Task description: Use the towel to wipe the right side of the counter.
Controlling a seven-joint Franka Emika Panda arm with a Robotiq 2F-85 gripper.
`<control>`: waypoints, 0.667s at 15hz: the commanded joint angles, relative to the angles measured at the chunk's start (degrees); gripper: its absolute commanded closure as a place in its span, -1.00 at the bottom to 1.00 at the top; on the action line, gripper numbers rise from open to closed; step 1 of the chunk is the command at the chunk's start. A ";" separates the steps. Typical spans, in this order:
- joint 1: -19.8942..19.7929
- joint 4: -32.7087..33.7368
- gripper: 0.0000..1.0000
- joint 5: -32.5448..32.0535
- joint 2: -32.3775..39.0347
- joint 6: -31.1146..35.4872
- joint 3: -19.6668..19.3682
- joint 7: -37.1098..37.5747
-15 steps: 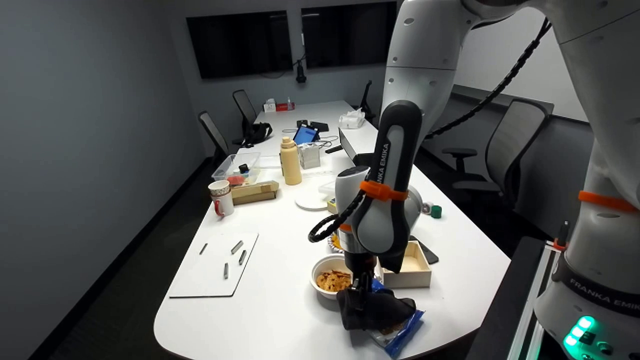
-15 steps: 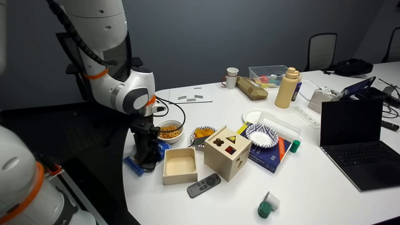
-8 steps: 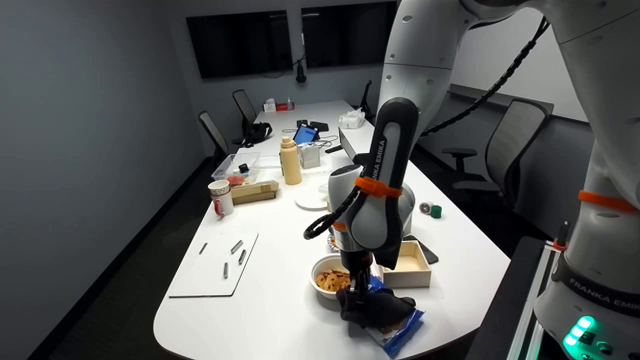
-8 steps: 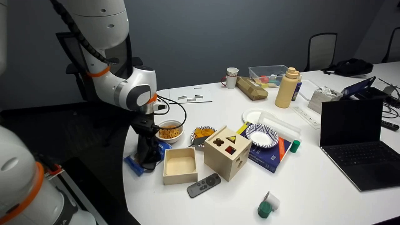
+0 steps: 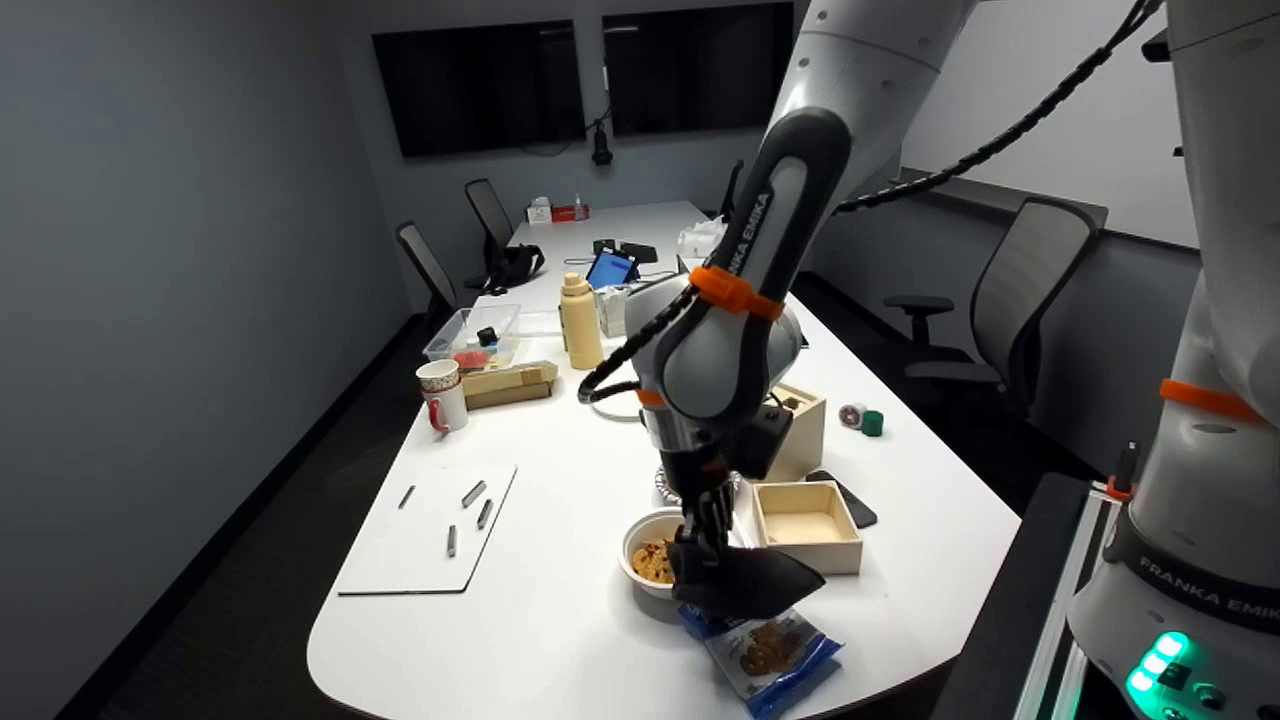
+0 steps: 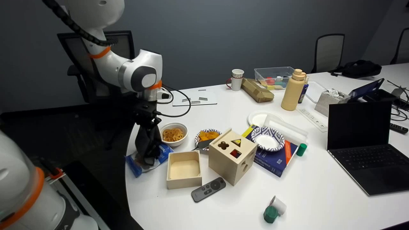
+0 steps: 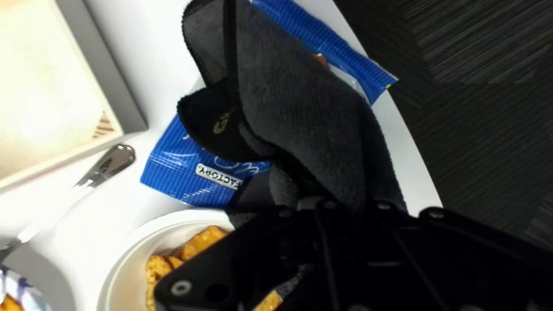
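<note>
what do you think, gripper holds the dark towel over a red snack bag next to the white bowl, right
The colour is wrong: the snack bag is blue, as the wrist view shows. The gripper does hold the dark towel over it, next to the white bowl.

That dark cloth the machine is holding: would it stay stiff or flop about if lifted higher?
The towel would probably flop: it droops in loose folds from the pincer. Its thin edges suggest it is light for its size. Its fuzzy nap hints that it may not be slippery.
</note>
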 commanded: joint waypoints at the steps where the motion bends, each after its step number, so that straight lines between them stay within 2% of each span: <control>1: 1.50 -1.60 0.95 0.40 -12.30 -10.47 -2.83 8.72; 5: 0.09 -1.91 0.95 -6.86 -17.40 -14.09 -7.57 19.18; 10: -4.77 -6.33 0.95 -15.99 -18.56 -8.34 -13.93 29.26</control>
